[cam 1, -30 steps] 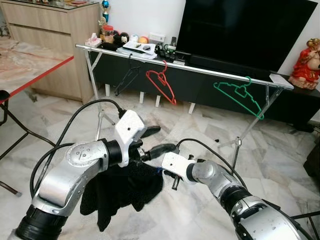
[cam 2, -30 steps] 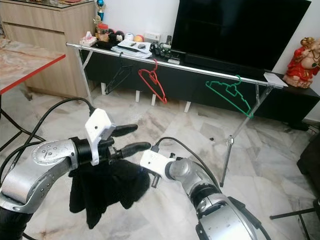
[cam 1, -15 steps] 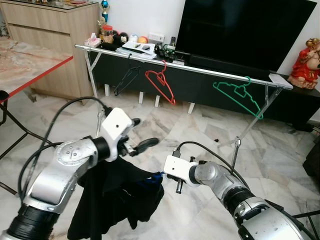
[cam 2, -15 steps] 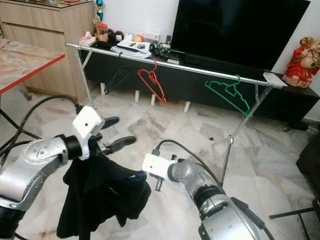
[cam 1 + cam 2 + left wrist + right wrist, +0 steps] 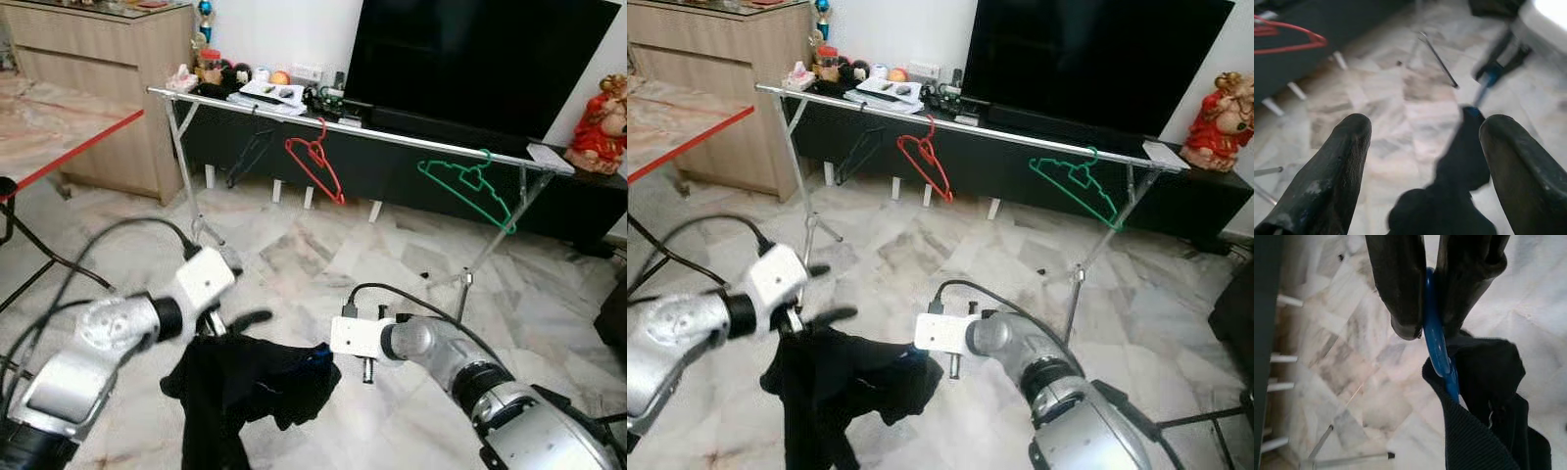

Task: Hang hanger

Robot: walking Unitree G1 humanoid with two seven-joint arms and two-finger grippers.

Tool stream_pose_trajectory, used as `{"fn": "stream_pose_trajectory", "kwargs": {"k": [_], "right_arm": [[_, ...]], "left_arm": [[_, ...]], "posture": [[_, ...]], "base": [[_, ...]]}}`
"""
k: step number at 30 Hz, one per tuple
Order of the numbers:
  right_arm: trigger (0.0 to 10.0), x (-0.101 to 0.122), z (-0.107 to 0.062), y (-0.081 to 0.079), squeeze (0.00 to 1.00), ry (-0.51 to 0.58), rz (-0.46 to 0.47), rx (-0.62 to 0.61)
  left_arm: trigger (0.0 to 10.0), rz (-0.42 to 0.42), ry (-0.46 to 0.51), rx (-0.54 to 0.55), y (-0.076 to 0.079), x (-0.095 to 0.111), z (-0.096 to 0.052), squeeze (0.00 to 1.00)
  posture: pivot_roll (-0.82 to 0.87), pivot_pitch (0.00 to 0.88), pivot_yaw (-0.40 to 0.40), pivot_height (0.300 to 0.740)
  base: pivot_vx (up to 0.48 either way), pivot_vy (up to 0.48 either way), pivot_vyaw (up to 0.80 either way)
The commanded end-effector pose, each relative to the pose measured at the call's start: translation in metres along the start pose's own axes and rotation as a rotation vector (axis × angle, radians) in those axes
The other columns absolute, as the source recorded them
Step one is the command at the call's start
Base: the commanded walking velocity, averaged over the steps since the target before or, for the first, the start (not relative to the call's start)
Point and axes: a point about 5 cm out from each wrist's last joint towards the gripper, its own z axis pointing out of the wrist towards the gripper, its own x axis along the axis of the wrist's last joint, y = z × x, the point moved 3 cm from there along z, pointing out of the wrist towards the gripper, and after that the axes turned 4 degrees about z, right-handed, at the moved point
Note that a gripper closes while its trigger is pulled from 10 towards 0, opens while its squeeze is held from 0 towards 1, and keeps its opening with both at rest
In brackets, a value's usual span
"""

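A blue hanger [image 5: 1436, 345] carries a black garment [image 5: 250, 384] low over the marble floor. My right gripper [image 5: 1430, 328] is shut on the hanger's blue plastic, with the cloth bunched just beyond its fingertips. My left gripper [image 5: 235, 321] is open at the garment's left edge, blurred by motion. In the left wrist view its two fingers [image 5: 1347, 147] stand wide apart, with the dark cloth [image 5: 1449, 210] and a blurred bit of blue hanger [image 5: 1484, 85] beyond them. A silver clothes rail [image 5: 392, 132] stands farther ahead.
On the rail hang a black hanger [image 5: 250, 147], a red hanger [image 5: 315, 162] and a green hanger [image 5: 472, 188]. Behind it are a dark TV console and a large screen [image 5: 480, 59]. A red-edged table [image 5: 59, 137] is at left, a red figurine [image 5: 600, 117] at right.
My left arm has dropped down and to the left, away from the hanger. The garment has sunk lower and now droops from the right gripper's side. The right gripper has shifted slightly right.
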Motion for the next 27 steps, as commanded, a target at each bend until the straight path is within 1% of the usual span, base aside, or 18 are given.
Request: {"fn": "stream_pose_trajectory", "kwargs": {"k": [1,2,3,5,6,7,8,11,12,14,15,17,18,19,23,24,25,27], "right_arm": [[0.0,0.011,-0.007,0.014,0.0,0.032,-0.07,-0.006],[0.0,0.016,-0.008,0.014,0.0,0.041,-0.115,0.021],[0.0,0.016,-0.008,0.014,0.0,0.041,-0.115,0.021],[0.0,0.021,-0.009,0.014,0.0,0.052,-0.166,0.053],[0.0,0.023,-0.01,0.014,0.0,0.055,-0.191,0.066],[0.0,0.023,-0.01,0.014,0.0,0.055,-0.191,0.066],[0.0,0.024,-0.011,0.012,0.0,0.06,-0.224,0.087],[0.0,0.026,-0.011,0.009,0.0,0.068,-0.267,0.124],[0.0,0.029,-0.011,0.005,0.0,0.082,-0.284,0.156],[0.0,0.03,-0.011,0.005,0.0,0.085,-0.287,0.164],[0.0,0.032,-0.011,0.004,0.0,0.092,-0.293,0.17],[0.0,0.034,-0.011,0.005,0.0,0.097,-0.296,0.17],[0.0,0.037,-0.011,0.006,0.0,0.106,-0.302,0.166],[0.0,0.037,-0.011,0.006,0.0,0.106,-0.302,0.166],[0.0,0.043,-0.01,0.009,0.0,0.117,-0.296,0.147],[0.0,0.043,-0.01,0.009,0.0,0.117,-0.295,0.146],[0.0,0.044,-0.01,0.01,0.0,0.116,-0.293,0.139],[0.0,0.045,-0.009,0.012,0.0,0.115,-0.285,0.119]], "left_arm": [[10.0,0.054,-0.002,-0.032,0.005,0.003,0.008,0.0],[10.0,0.086,-0.019,-0.052,0.009,0.0,0.013,0.0],[10.0,0.086,-0.019,-0.052,0.009,0.0,0.013,0.0],[10.0,0.105,-0.027,-0.082,0.016,-0.001,0.02,0.0],[10.0,0.107,-0.018,-0.1,0.019,0.001,0.023,0.0],[10.0,0.107,-0.018,-0.1,0.019,0.001,0.023,0.0],[10.0,0.106,-0.006,-0.118,0.022,0.004,0.026,0.0],[10.0,0.106,0.001,-0.137,0.024,0.006,0.031,0.0],[10.0,0.104,-0.001,-0.174,0.03,0.006,0.034,0.0],[10.0,0.104,-0.002,-0.184,0.031,0.006,0.035,0.0],[10.0,0.099,-0.01,-0.21,0.035,0.005,0.036,1.0],[10.0,0.095,-0.02,-0.233,0.039,0.003,0.036,1.0],[10.0,0.101,-0.053,-0.277,0.046,-0.001,0.038,1.0],[10.0,0.101,-0.053,-0.277,0.046,-0.001,0.038,1.0],[10.0,0.128,-0.136,-0.33,0.057,-0.012,0.041,1.0],[10.0,0.137,-0.145,-0.331,0.058,-0.013,0.042,0.89],[10.0,0.138,-0.15,-0.325,0.059,-0.014,0.043,0.0],[10.0,0.12,-0.157,-0.307,0.06,-0.013,0.048,0.0]], "posture": [[0.21,0.0,-0.169,0.74],[0.21,0.0,-0.169,0.74],[0.21,0.0,-0.169,0.74],[0.21,0.0,-0.169,0.74],[0.21,0.0,-0.17,0.74],[0.21,0.0,-0.17,0.74],[0.21,0.0,-0.17,0.74],[0.21,0.0,-0.171,0.74],[0.21,0.0,-0.171,0.74],[0.21,0.0,-0.171,0.74],[0.2,0.0,-0.169,0.74],[0.2,0.0,-0.169,0.74],[0.2,0.0,-0.169,0.74],[0.2,0.0,-0.169,0.74],[0.21,0.0,-0.169,0.74],[0.21,0.0,-0.169,0.74],[0.21,0.0,-0.169,0.74],[0.21,0.0,-0.168,0.74]], "base": [[0.0,0.0,0.0],[0.0,0.0,0.0],[0.0,0.0,0.0],[0.0,0.0,0.0],[0.0,0.0,0.0],[0.0,0.0,0.0],[0.0,0.0,0.0],[0.0,0.0,0.0],[0.0,0.0,0.0],[0.0,0.0,0.0],[0.0,0.0,0.0],[0.0,0.0,0.0],[0.0,0.0,0.0],[0.0,0.0,0.0],[0.0,0.0,0.0],[0.0,0.0,0.0],[0.0,0.0,0.0],[0.0,0.0,0.0]]}}
